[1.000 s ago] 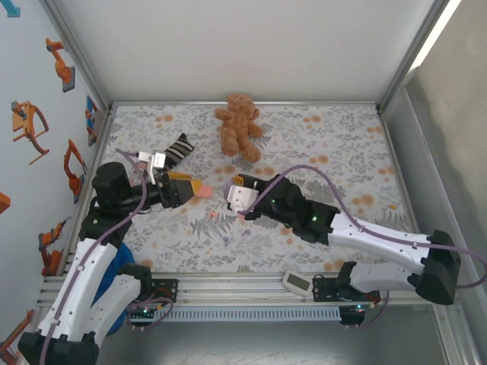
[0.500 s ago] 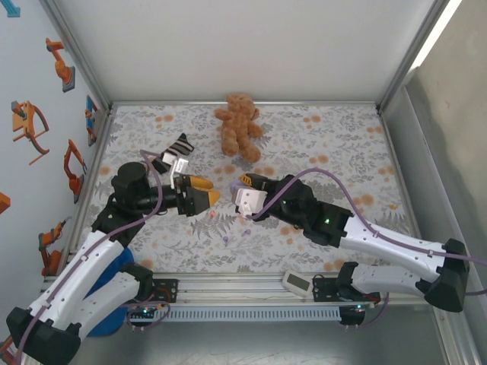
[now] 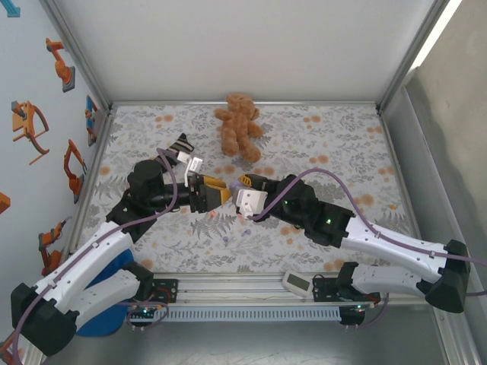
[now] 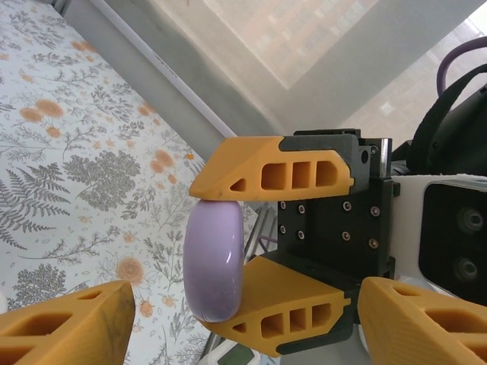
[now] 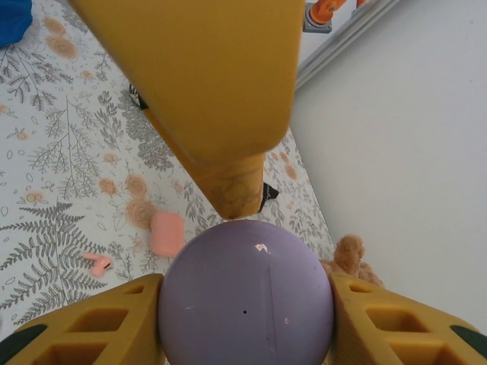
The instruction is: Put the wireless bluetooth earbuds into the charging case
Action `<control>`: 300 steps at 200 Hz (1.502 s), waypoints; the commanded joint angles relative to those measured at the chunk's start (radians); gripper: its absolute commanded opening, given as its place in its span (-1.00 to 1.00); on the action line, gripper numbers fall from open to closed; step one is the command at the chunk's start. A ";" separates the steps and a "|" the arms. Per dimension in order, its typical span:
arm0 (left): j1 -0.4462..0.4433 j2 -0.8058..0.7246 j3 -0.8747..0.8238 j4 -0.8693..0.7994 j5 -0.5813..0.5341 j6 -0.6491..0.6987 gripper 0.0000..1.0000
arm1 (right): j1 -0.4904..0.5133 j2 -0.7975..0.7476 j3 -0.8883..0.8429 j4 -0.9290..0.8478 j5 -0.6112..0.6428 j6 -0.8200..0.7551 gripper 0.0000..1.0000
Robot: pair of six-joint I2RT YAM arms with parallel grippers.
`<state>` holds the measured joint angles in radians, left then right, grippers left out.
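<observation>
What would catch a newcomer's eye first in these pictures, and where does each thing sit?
The lilac charging case stands out, clamped in the right gripper over the middle of the floral mat, with the open left gripper nosing up to it. A brown teddy bear lies at the mat's far edge. A salmon-pink earbud lies loose on the mat near a salmon-pink case.

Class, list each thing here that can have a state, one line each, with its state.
right gripper: shut on the lilac case.
lilac case: closed, held between the fingers.
left gripper: open, empty.
pink case: looks closed, lying on the mat.
pink earbud: loose on the mat, outside any case.
</observation>
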<state>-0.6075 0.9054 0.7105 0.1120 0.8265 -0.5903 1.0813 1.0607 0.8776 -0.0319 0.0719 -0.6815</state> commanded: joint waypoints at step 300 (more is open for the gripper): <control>-0.067 0.065 -0.046 0.140 -0.101 0.035 -0.82 | -0.008 -0.022 0.052 0.010 0.031 0.086 0.59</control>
<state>-0.6712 1.0023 0.6807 0.2390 0.7765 -0.5957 1.0809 1.0611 0.8841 -0.0200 0.0921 -0.6388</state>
